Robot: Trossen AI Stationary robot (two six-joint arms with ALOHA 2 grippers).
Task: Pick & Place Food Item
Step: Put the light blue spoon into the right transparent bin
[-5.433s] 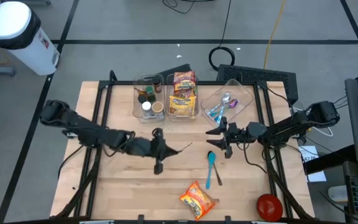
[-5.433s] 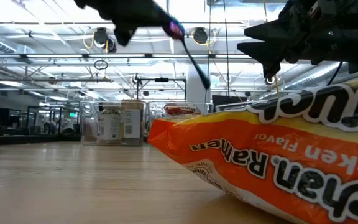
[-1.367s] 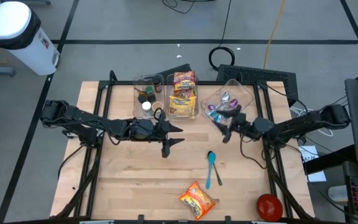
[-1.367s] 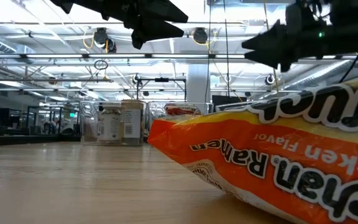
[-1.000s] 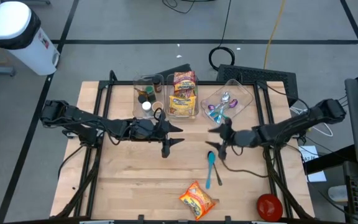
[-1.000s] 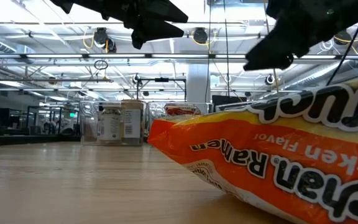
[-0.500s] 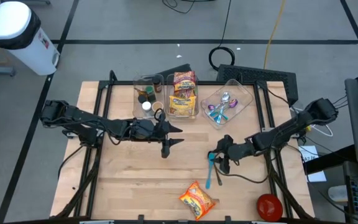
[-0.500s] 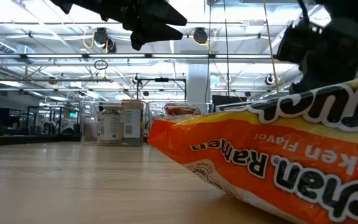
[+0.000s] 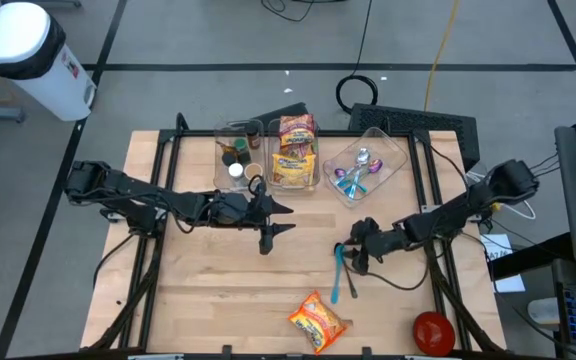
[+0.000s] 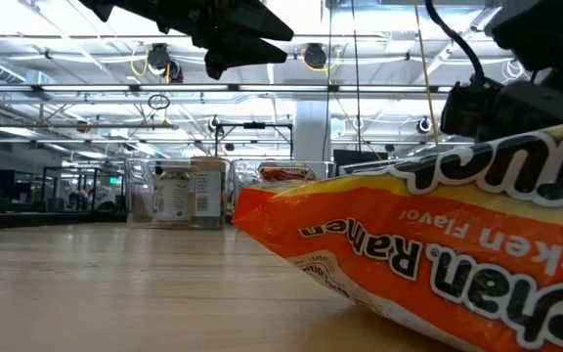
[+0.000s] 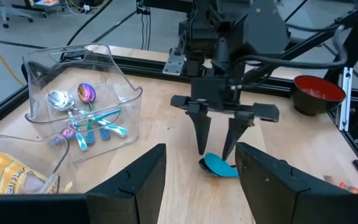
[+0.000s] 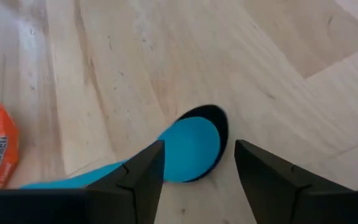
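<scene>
The left hand is held spread above the table, with nothing in it. The blue spoon lies flat at about 3 o'clock from centre, its bowl framed by the spread right hand. It is judged light, stiff and smooth, best pinched across the neck beside the bowl.

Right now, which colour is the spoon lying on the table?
Blue spoon, clearest in the right wrist view.

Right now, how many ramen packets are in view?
At least 3: one ramen packet lies loose on the table's near edge, and two stacked packets fill the middle clear bin at the back. More may be hidden underneath.
</scene>
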